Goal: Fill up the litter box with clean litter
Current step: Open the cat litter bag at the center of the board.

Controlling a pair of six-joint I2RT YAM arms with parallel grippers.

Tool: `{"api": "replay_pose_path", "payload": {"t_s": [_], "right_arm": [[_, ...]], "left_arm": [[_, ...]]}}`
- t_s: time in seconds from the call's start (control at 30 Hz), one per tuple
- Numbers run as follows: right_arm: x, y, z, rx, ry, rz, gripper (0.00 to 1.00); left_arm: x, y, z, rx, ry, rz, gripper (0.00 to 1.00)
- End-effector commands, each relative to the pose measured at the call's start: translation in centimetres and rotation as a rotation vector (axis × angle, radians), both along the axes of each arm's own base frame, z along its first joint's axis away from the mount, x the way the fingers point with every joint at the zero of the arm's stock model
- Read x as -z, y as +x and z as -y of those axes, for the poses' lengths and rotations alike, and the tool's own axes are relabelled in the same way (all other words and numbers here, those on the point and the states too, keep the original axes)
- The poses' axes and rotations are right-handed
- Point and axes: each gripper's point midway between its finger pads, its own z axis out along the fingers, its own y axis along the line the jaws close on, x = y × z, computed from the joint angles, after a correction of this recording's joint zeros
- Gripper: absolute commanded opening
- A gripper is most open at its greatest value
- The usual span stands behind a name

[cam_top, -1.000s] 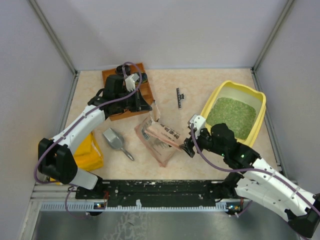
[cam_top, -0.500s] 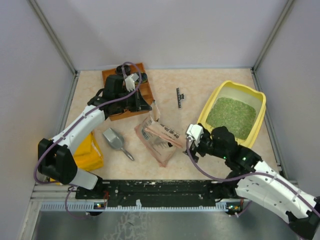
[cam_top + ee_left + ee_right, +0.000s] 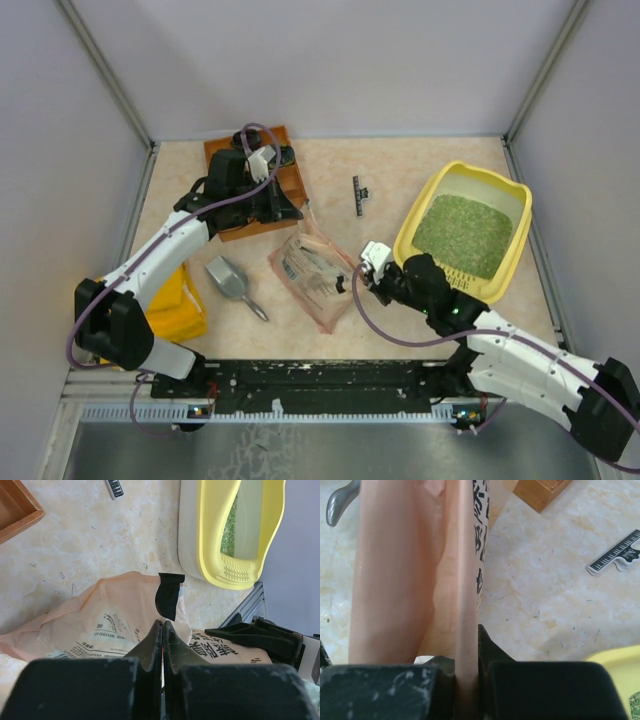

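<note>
Sitting by the tabletop's right edge, seen from above, the round-cornered yellow plastic litter box [image 3: 409, 222] holds grainy green clean litter [image 3: 462, 232]. Left wrist: the left pincer [image 3: 163, 623] pinches the crinkled pink pouch [image 3: 100, 620], its black print unreadable. Right wrist: the right pincer [image 3: 467, 628] is clamped on that pouch's folded edge.

Black printed characters on the pink pouch [image 3: 100, 625]; too blurred and cropped to read.

Yellow rimmed litter box [image 3: 478, 170] flat at far right, fine green clean litter [image 3: 462, 233] across its floor
</note>
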Motion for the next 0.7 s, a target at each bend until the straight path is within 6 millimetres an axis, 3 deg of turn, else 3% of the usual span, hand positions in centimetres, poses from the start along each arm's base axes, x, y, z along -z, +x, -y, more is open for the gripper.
{"api": "replay_pose_path", "payload": {"t_s": [0.0, 0.17, 0.3, 0.43, 0.5, 0.57, 0.67], "right_arm": [[-6.2, 2.1, -0.7, 0.06, 0.163, 0.182, 0.0], [-10.4, 3.4, 0.7, 0.11, 0.114, 0.339, 0.0], [-15.1, 4.6, 1.2, 0.111, 0.026, 0.471, 0.0], [-18.2, 3.9, 1.0, 0.066, 0.029, 0.49, 0.0], [-18.1, 1.9, -0.1, -0.056, 0.057, 0.473, 0.0], [-16.4, -0.8, -1.3, -0.202, 0.085, 0.411, 0.0], [-13.0, -2.7, -1.9, -0.248, 0.13, 0.266, 0.0]], "left_arm": [[-4.0, 1.2, 0.5, -0.017, -0.083, 0.096, 0.0], [-7.0, 2.6, 2.0, -0.002, -0.174, 0.113, 0.0], [-11.2, 4.6, 3.1, 0.011, -0.213, 0.169, 0.0], [-13.9, 4.9, 3.1, 0.013, -0.22, 0.221, 0.0], [-13.5, 4.2, 2.7, 0.012, -0.202, 0.226, 0.0], [-11.6, 3.2, 2.0, 0.009, -0.173, 0.21, 0.0], [-8.5, 0.6, 0.7, 0.007, -0.141, 0.179, 0.0]]}}
